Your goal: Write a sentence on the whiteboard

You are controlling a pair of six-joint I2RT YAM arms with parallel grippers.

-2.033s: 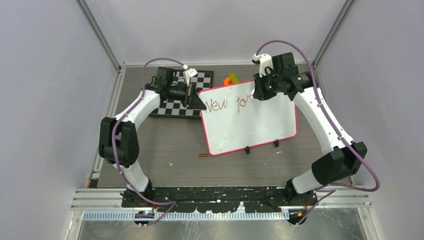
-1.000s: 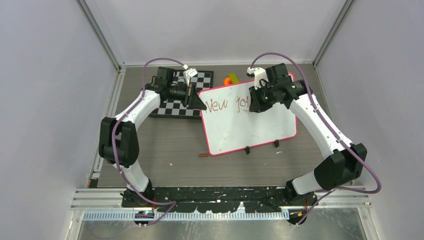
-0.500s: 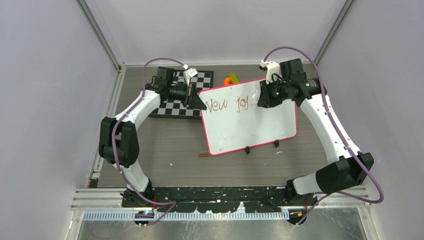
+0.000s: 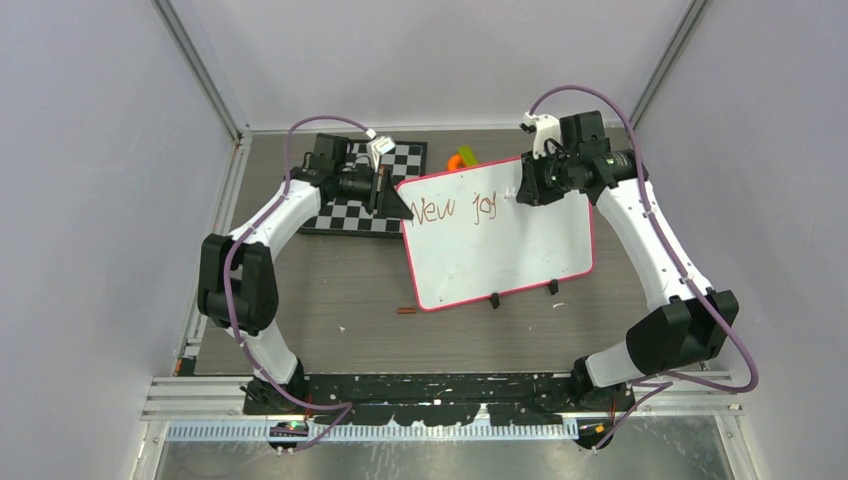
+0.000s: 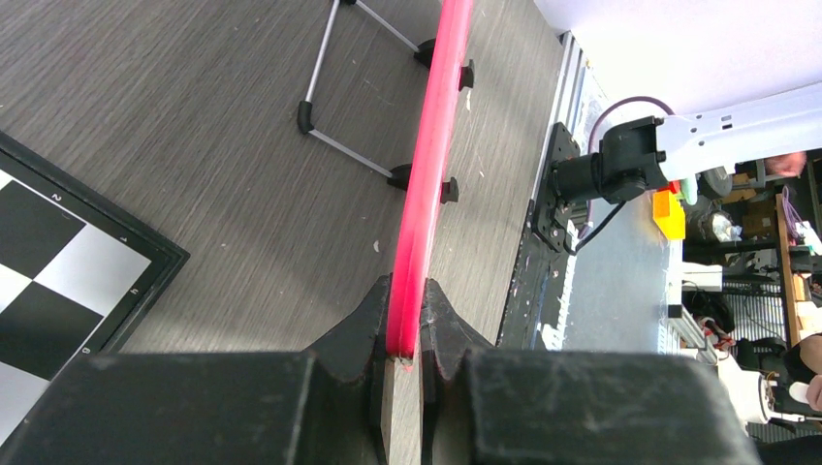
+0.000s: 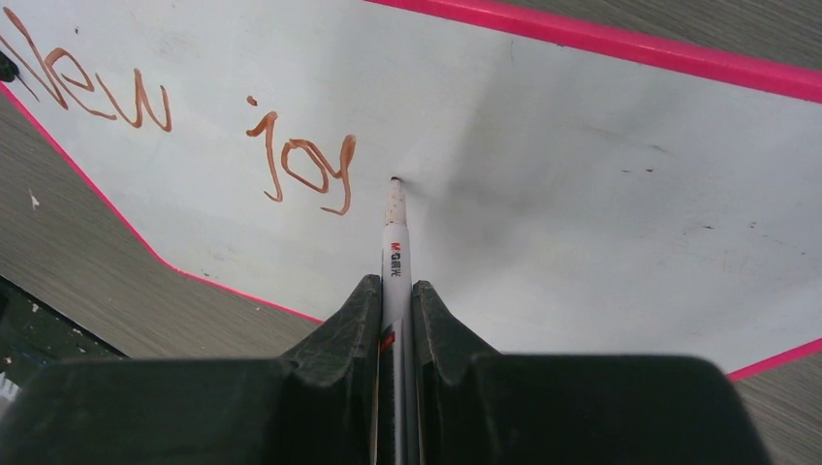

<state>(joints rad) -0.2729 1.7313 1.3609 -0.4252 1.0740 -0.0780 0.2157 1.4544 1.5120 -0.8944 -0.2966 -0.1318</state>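
Note:
The whiteboard [image 4: 500,250] stands tilted on the table, white with a pink rim [image 5: 431,165]. My left gripper [image 4: 400,205] [image 5: 405,315] is shut on that rim at the board's left edge. The sentence [image 4: 455,208] reads "New joy" in reddish-brown [image 6: 305,170]. My right gripper [image 4: 522,192] [image 6: 395,291] is shut on a white marker [image 6: 394,242], just right of the "y". The marker's tip sits at the board's surface; whether it touches I cannot tell.
A black-and-white checkerboard [image 4: 345,215] lies behind my left gripper. An orange and green object [image 4: 462,158] sits beyond the board's top edge. Two black clips [image 4: 494,300] hold the lower rim, and a small brown stick [image 4: 405,311] lies on the table.
The right gripper added a "y", turning "jo" into "joy", then shifted right of the word. The left gripper and the whiteboard stayed still.

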